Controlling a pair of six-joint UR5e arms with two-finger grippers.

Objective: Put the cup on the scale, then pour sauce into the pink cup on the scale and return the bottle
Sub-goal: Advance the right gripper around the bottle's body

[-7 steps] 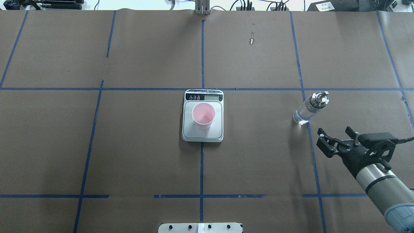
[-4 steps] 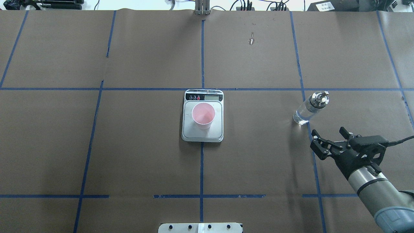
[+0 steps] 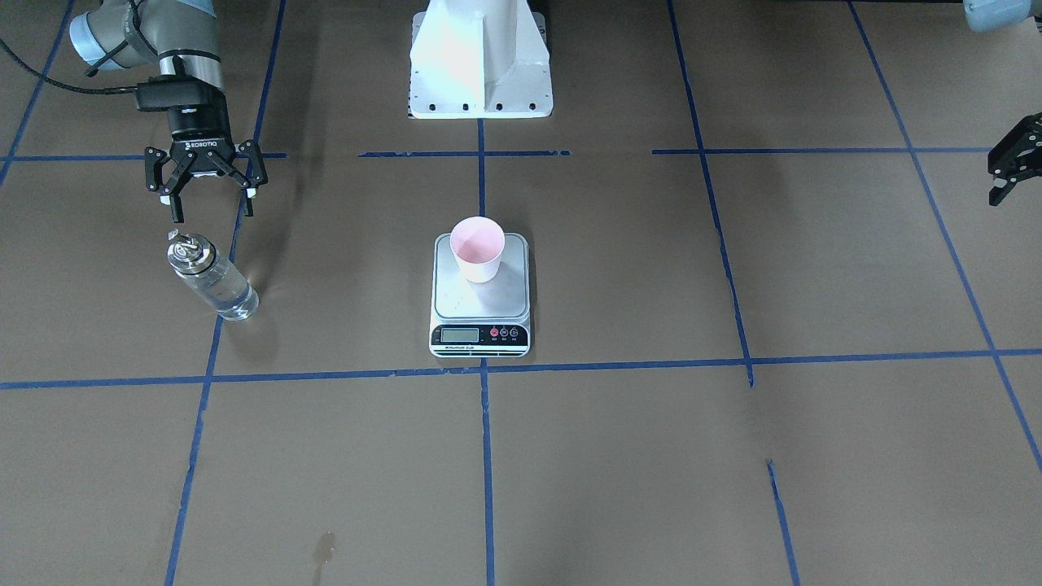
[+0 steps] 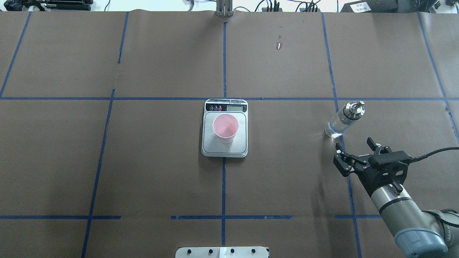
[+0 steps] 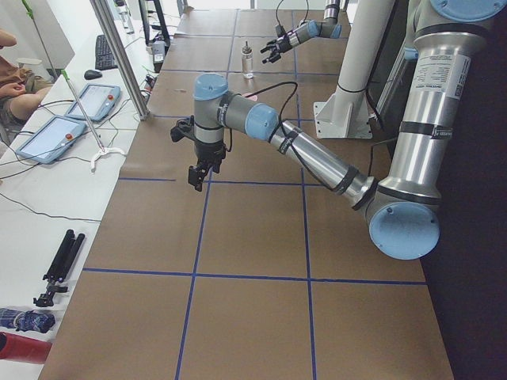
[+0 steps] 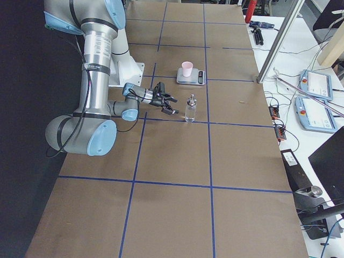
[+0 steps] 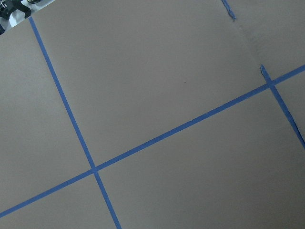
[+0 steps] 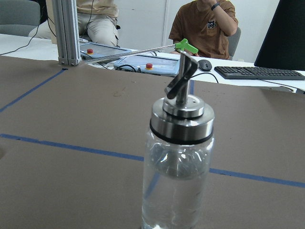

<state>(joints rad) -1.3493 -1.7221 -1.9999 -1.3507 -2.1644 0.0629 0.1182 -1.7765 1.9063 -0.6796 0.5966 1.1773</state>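
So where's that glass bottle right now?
In the overhead view the bottle stands upright at the right, by a blue tape line, well right of the scale and just beyond the open right gripper.

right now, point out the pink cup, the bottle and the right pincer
cup [image 4: 225, 126], overhead view, pink inside
bottle [image 4: 337, 125], overhead view, glass body
right pincer [image 4: 353, 143], overhead view, midway between fingertips

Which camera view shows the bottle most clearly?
The right wrist-mounted view: the bottle appears large, its metal spout and clear liquid sharp. Overhead, front-facing and exterior right views show it small; exterior left, tiny; the left wrist view, not at all.
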